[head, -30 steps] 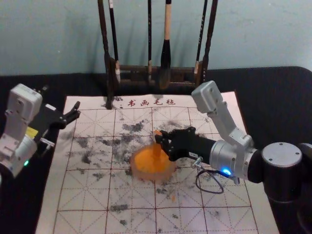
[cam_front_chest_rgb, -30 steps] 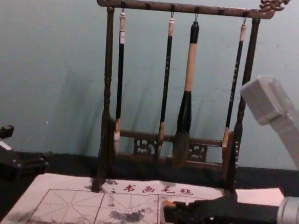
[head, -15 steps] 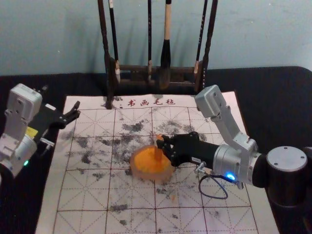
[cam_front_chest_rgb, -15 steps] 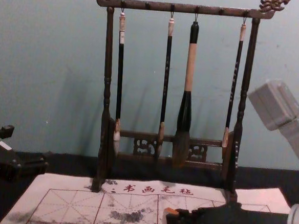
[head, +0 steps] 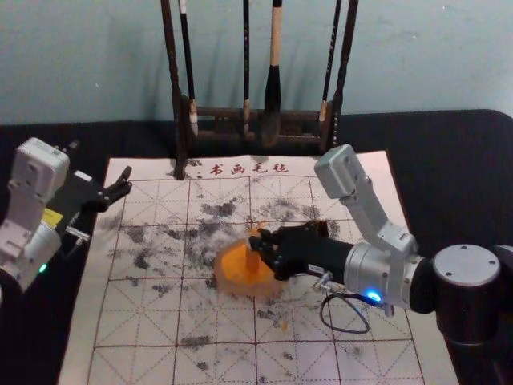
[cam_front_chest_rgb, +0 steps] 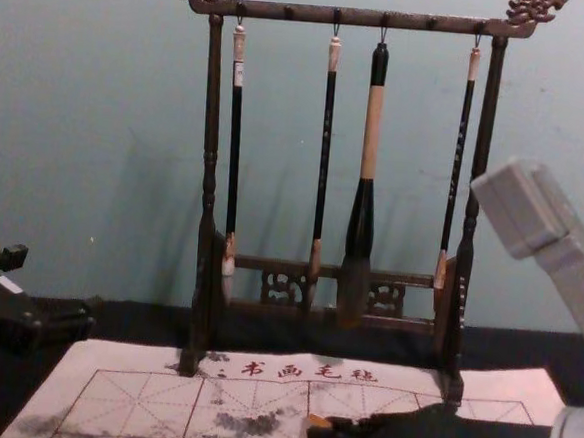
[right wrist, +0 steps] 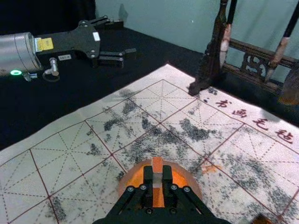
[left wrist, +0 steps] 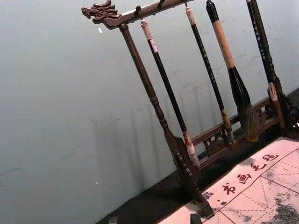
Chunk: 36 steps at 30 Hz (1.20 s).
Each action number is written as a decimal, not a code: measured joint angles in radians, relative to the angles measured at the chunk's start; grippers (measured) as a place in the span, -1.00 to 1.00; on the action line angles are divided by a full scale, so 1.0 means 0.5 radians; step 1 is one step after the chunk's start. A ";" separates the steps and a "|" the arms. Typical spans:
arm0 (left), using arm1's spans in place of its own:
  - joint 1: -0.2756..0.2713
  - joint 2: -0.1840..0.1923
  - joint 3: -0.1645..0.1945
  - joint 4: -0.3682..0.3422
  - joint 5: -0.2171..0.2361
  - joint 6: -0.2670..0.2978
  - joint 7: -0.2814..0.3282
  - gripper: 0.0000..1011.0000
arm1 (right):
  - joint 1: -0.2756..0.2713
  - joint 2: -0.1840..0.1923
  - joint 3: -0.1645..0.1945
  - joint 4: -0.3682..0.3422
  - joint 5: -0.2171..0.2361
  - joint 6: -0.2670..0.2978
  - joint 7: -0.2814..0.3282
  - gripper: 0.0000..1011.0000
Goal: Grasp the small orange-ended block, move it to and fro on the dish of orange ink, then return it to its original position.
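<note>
My right gripper is over the dish of orange ink, reaching in from the right. In the right wrist view, this gripper is shut on the small block, with orange showing beyond and below its pale middle. The block stands about upright within the dish's outline; whether it touches the ink is unclear. The round dish sits on the mat. My left gripper stays parked, open, by the mat's far left corner. Its fingertips show at the bottom of the left wrist view, the gripper holding nothing.
The gridded mat carries black smudges and small orange marks. Behind its far edge stands a dark wooden rack with several hanging brushes. A dark object with an orange-brown top is at the right wrist view's lower edge.
Over the dish, my right gripper and the block have shifted to and fro slightly, ending a little to the left and nearer the robot's body. My left arm stays still.
</note>
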 joint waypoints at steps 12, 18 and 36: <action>0.000 0.000 0.000 0.000 0.000 0.000 0.000 0.98 | 0.025 -0.031 -0.037 0.011 0.005 0.006 -0.008 -0.79; 0.000 0.000 0.000 0.000 0.000 0.000 0.000 0.98 | 0.049 -0.056 -0.053 0.042 -0.001 0.005 -0.022 -0.78; 0.000 0.000 0.000 0.000 0.000 0.000 0.000 0.98 | 0.093 -0.112 -0.032 0.110 -0.024 -0.003 -0.059 -0.79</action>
